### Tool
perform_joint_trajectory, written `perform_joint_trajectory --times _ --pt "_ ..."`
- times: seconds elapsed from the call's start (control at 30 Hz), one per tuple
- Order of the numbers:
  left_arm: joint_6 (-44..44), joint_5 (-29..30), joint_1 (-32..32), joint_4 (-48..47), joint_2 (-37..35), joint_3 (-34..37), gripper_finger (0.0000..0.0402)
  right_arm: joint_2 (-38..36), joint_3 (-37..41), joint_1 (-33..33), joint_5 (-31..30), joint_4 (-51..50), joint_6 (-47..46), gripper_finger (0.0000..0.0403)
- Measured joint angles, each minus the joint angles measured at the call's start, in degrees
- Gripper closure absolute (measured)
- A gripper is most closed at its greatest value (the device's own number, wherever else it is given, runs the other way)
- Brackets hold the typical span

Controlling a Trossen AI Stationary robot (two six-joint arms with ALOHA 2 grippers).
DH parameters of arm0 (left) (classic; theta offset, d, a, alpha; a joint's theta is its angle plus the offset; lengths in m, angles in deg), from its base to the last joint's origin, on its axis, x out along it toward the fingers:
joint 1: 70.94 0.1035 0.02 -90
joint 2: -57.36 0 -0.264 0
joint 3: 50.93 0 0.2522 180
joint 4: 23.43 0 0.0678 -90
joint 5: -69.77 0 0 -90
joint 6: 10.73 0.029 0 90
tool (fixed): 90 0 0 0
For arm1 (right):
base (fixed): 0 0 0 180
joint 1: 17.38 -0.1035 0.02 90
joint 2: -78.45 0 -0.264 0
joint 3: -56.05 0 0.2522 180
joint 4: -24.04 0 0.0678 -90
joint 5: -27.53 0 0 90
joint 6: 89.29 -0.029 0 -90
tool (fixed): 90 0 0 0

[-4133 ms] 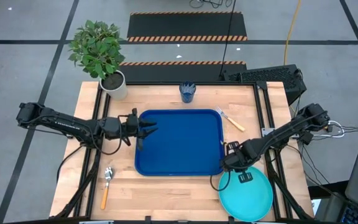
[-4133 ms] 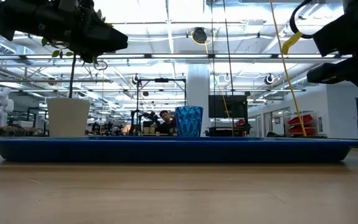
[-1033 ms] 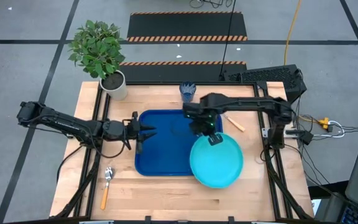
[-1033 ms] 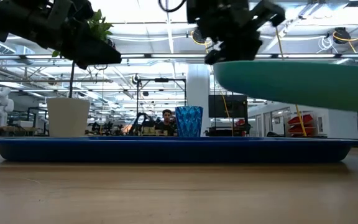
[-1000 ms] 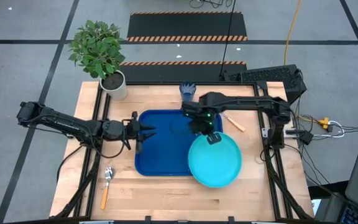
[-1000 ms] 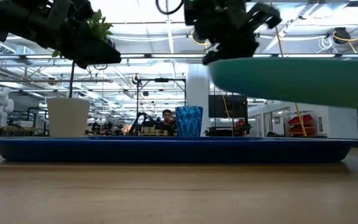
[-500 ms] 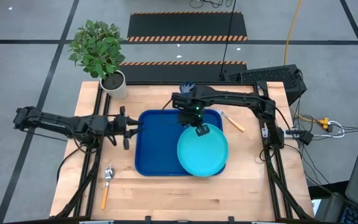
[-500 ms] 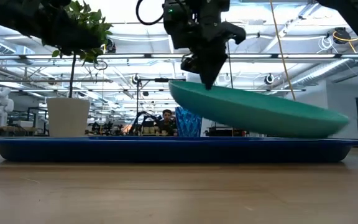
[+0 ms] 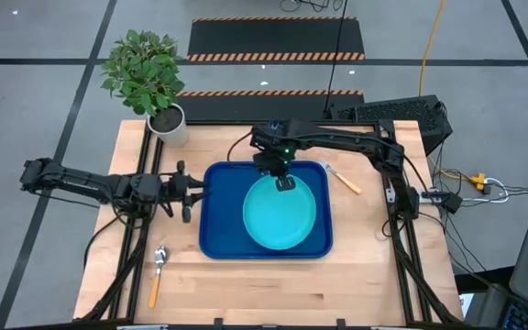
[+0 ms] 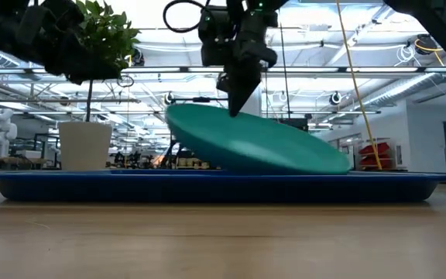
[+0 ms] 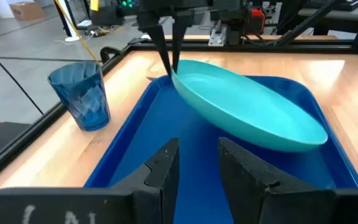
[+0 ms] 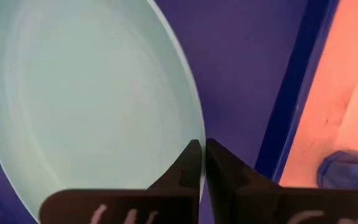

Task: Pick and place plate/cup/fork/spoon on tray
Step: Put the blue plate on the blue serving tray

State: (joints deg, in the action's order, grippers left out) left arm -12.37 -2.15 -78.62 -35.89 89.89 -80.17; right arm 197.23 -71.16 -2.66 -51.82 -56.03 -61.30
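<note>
The turquoise plate (image 9: 280,215) lies tilted inside the dark blue tray (image 9: 218,229) at the table's middle. My right gripper (image 9: 285,181) is shut on the plate's far rim. My left gripper (image 9: 193,191) is open and empty just off the tray's left rim, pointing at the tray. The blue cup (image 11: 82,96) stands on the wood beyond the tray's far rim, mostly under my right arm in the high view. The fork (image 9: 342,177) lies right of the tray. The spoon (image 9: 157,266) lies near the table's front left corner. My right gripper pinches the plate's far rim (image 12: 197,146) between its two fingers, one above and one below the rim. The fingers come from above, pointing down (image 10: 233,105). The held rim is raised and the plate slopes down; its opposite edge (image 10: 339,167) rests on the tray.
A potted plant in a white pot (image 9: 168,124) stands at the table's far left corner. Bare wood runs along the near edge (image 9: 273,284). Black rails frame the table's left and right sides.
My right gripper has carried the plate from above the tray's near right corner toward the table's left and far edge and down. The plate, level then, is now tipped with its low edge on the tray. My left gripper has drawn back toward the table's left edge.
</note>
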Motion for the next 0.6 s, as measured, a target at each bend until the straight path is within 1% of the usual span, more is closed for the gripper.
perform_joint_trajectory --times 0.17,0.37,0.43,0.6 --pt "-1.35 -0.01 0.0 0.68 0.0 1.42 0.0289 1.39 0.0 1.35 2.16 0.54 -7.18 0.0403" --pt "-1.83 0.0 -0.17 1.27 0.0 1.67 0.0289 2.8 0.04 2.62 4.28 3.25 -20.55 0.0403" --pt "-1.71 -0.05 -0.2 1.35 0.0 1.67 0.0289 2.84 0.04 2.67 4.32 4.13 -23.59 0.0403" --pt "-1.26 -0.23 -0.7 1.42 0.0 1.67 0.0289 3.04 0.04 2.58 4.38 2.6 -29.52 0.0403"
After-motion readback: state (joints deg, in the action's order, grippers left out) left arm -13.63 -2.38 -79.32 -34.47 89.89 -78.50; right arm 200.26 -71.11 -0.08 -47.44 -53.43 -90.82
